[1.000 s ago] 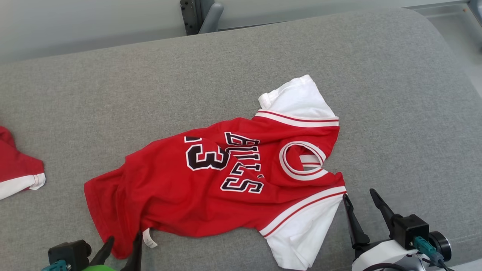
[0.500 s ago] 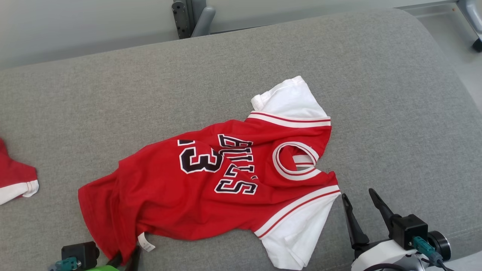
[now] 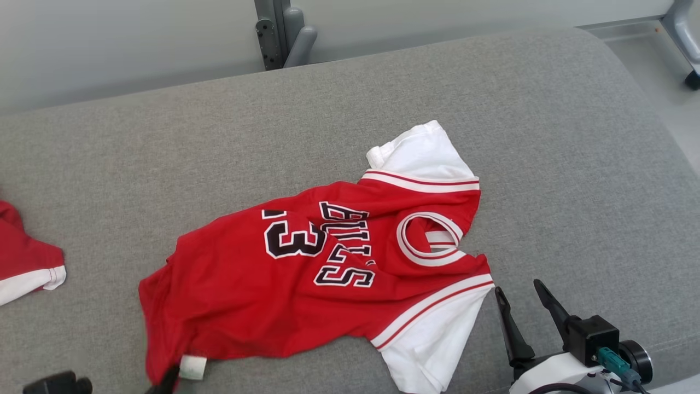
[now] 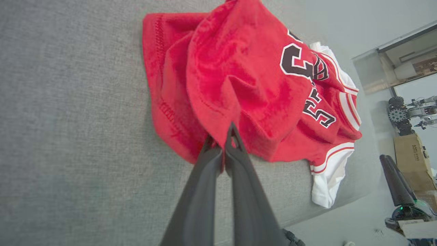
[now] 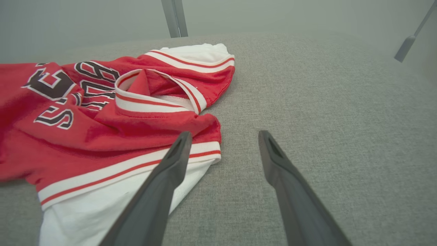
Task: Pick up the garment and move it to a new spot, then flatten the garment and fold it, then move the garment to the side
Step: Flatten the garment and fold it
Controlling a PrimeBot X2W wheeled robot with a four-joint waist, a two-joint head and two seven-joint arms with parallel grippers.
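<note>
left gripper (image 4: 222, 135) pinched tight on the jersey (image 3: 246, 295) hem at lower left, right gripper (image 3: 517, 287) spread wide apart, lower right

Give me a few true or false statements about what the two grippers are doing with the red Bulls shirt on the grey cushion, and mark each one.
1. The left gripper has its fingers shut on a red edge of the garment. True.
2. The right gripper is clamped on the white sleeve. False: its fingers stand open beside the sleeve and hold nothing.
3. The garment lies neatly folded. False: it is unfolded and rumpled on the grey cushion, lettering up.
4. A second red and white cloth lies at the left edge of the head view. True.
</note>
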